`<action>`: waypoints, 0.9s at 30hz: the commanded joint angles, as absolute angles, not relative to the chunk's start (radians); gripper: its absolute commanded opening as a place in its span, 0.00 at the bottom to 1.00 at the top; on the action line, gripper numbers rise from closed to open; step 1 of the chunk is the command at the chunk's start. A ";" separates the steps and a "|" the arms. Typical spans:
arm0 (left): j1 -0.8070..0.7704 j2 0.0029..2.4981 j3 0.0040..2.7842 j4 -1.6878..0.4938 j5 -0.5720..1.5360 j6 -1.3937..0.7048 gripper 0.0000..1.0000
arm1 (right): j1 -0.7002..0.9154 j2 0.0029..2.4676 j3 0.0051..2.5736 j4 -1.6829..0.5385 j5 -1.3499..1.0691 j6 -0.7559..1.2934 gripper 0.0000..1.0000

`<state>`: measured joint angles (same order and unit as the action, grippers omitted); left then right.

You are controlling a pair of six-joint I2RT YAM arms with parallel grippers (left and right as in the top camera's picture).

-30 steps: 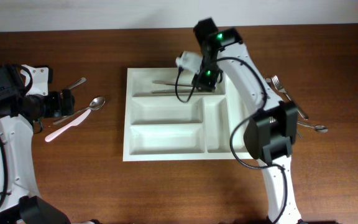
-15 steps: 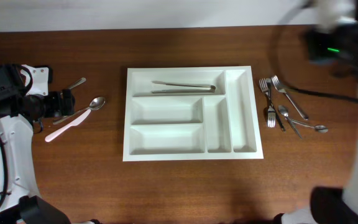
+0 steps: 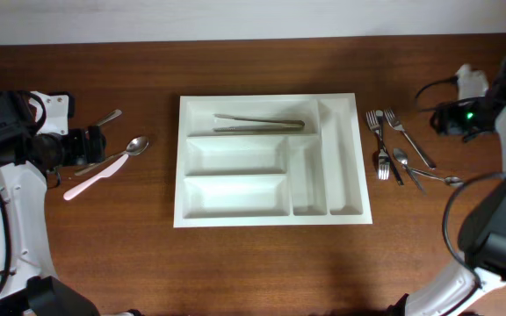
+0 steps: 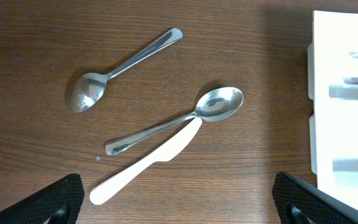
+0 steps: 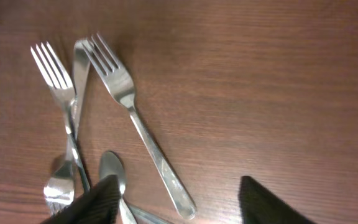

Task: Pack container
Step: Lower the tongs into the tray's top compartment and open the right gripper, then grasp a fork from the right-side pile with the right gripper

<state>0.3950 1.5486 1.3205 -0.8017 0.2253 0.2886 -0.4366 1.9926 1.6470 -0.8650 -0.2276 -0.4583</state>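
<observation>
The white container (image 3: pixel 183 175) lies mid-table; two metal utensils (image 3: pixel 259 123) lie in its far long compartment. Its edge shows in the left wrist view (image 4: pixel 347 134). My left gripper (image 3: pixel 97 144) is open and empty, to the left of the container. In the left wrist view it (image 4: pixel 179 205) hovers over two metal spoons (image 4: pixel 185 121) (image 4: pixel 114 68) and a white plastic knife (image 4: pixel 148 163). My right gripper (image 3: pixel 444 118) is open and empty, to the right of the container. In the right wrist view it (image 5: pixel 179 205) hovers over forks (image 5: pixel 135 112) (image 5: pixel 61 99) and a spoon (image 5: pixel 112 171).
Right of the container lies a cluster of forks (image 3: pixel 378 132) and spoons (image 3: pixel 407 165) on the wooden table. Left of it lie the spoons (image 3: pixel 134 146) and the white knife (image 3: pixel 90 182). A pale wall runs along the table's far edge.
My right arm has swung from over the container's far compartment out to the right, above the forks. The two utensils stay in the container. The left arm has not moved.
</observation>
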 commanded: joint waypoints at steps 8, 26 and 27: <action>0.398 1.556 1.340 -0.802 0.240 0.301 0.99 | -0.338 2.112 1.663 -0.850 -0.221 -0.668 0.60; 0.398 1.556 1.340 -0.802 0.240 0.301 0.99 | -0.320 2.194 1.663 -0.807 -0.145 -0.677 0.64; 0.398 1.556 1.340 -0.802 0.240 0.301 0.99 | -0.320 2.202 1.663 -0.807 -0.146 -0.677 0.64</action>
